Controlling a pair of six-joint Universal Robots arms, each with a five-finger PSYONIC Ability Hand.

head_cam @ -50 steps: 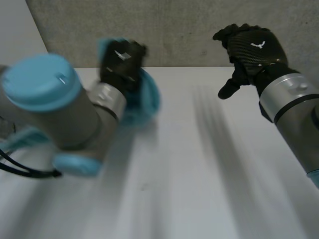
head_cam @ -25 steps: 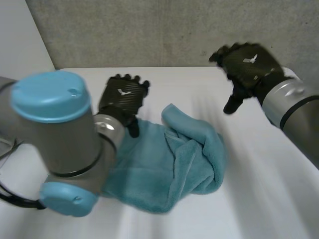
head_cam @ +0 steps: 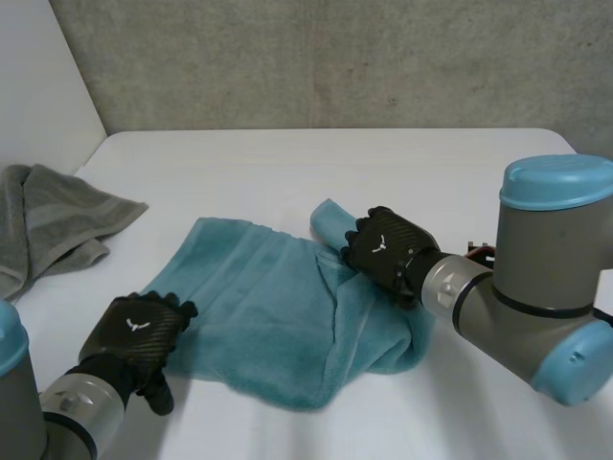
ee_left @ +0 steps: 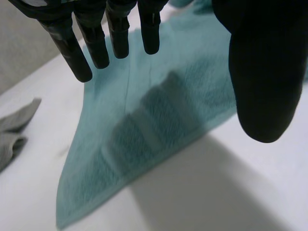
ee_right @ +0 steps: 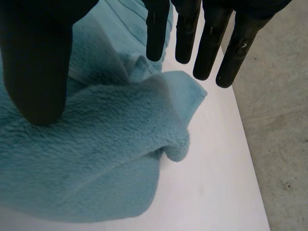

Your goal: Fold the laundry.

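Note:
A teal towel (head_cam: 259, 297) lies on the white table (head_cam: 287, 163), flat on its left half and bunched into folds on its right. My left hand (head_cam: 134, 335) hovers at the towel's near left edge. Its fingers (ee_left: 115, 33) are straight and spread above the towel (ee_left: 144, 125), and they hold nothing. My right hand (head_cam: 383, 251) is over the bunched right part near the far corner. Its fingers (ee_right: 211, 38) and thumb are straight, just above a raised fold of the towel (ee_right: 96, 159), with no cloth between them.
A grey towel (head_cam: 48, 225) lies crumpled at the table's far left edge, also seen beyond my left hand's fingers as a grey towel (ee_left: 12, 130). A concrete wall (head_cam: 335, 57) stands behind the table. Bare table surrounds the teal towel.
The teal towel went from my raised left hand onto the table. The left hand then drew back to the towel's near left edge, and the right hand came down onto its bunched right side.

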